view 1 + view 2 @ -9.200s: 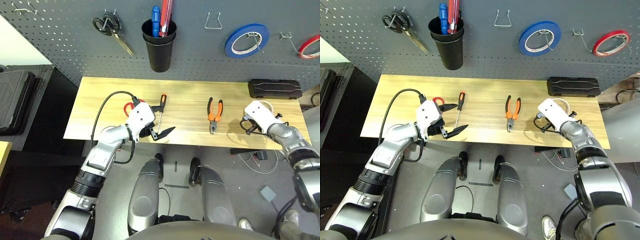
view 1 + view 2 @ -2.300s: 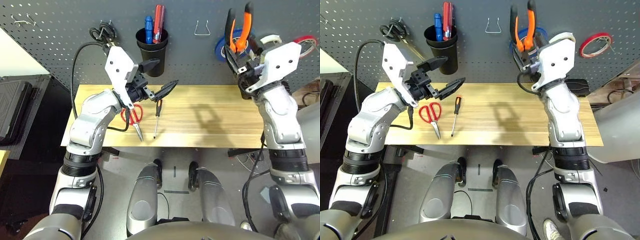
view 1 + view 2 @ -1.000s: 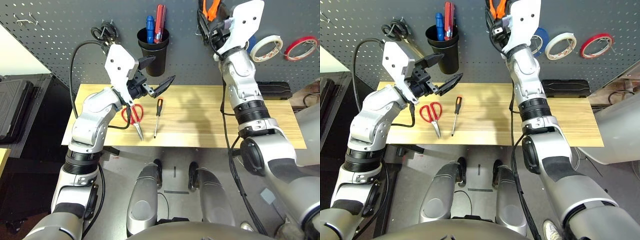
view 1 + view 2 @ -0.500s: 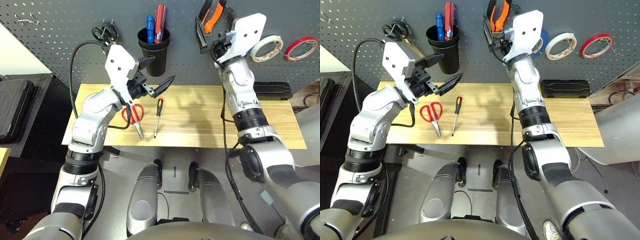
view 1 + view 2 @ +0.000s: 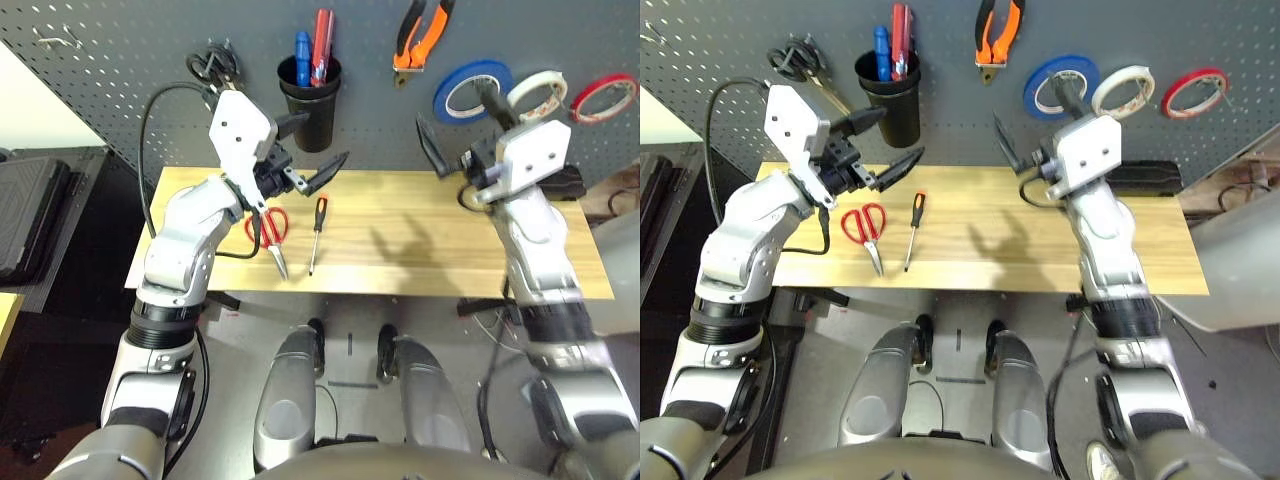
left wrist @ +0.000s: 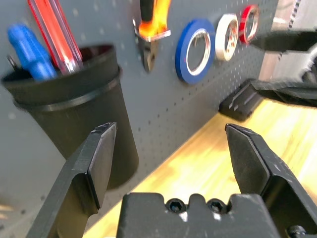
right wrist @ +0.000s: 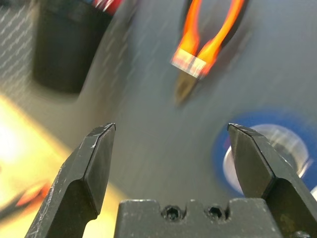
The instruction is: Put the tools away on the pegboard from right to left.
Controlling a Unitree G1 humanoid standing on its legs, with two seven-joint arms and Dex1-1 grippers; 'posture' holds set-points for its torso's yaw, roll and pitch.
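Your left gripper (image 5: 308, 150) hangs above the far left part of the table (image 5: 400, 250), fingers spread wide and holding nothing, just in front of the black cup (image 5: 308, 95) on the pegboard (image 5: 120, 90). Black-handled scissors (image 5: 210, 68) hang on the board to the left of that cup, and a blue tool and a red one stand inside it. Below your left gripper, the red-handled scissors (image 5: 267, 232) lie flat on the table, blades pointing toward the near edge. Just to their right and apart from them lies the screwdriver (image 5: 316, 228), handle toward the board and shaft toward you.

Further right on the pegboard, the pliers (image 5: 420, 32) hang with the handles up and the nose down. To the right of them you have a row of three rolls on the board: the blue tape roll (image 5: 470, 90), then the whitish tape roll (image 5: 535, 92), then the red tape roll (image 5: 600, 95).

Your right gripper (image 5: 455, 135) is raised over the far right part of the table, below the blue roll, its fingers wide apart and empty. A flat black case (image 5: 1145, 178) lies on the table behind it.
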